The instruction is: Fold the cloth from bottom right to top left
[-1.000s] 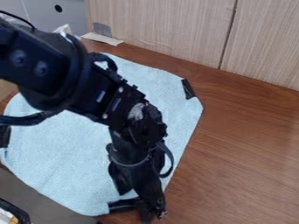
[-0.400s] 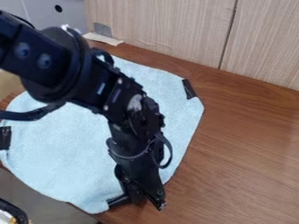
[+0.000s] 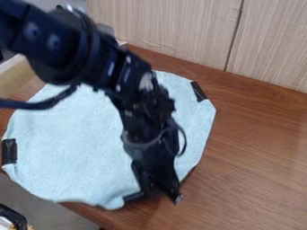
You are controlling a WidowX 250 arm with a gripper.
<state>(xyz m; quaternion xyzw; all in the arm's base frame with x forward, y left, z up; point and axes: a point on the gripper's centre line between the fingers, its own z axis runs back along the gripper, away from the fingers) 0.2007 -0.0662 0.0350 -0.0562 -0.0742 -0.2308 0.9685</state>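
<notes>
Well, the cloth (image 3: 75,155) lies mostly flat on the counter (image 3: 258,148), with the end effector (image 3: 158,193) pinching its near right corner. The fold looks barely begun, so next that corner should go up and over to the far left.

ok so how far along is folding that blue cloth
The approach and the grasp look done: the gripper sits at the bottom edge of the cloth. It probably holds fabric, as the cloth has shifted along with it. The fold is left: the cloth lies broadly spread, no flap visible toward the top left.
</notes>
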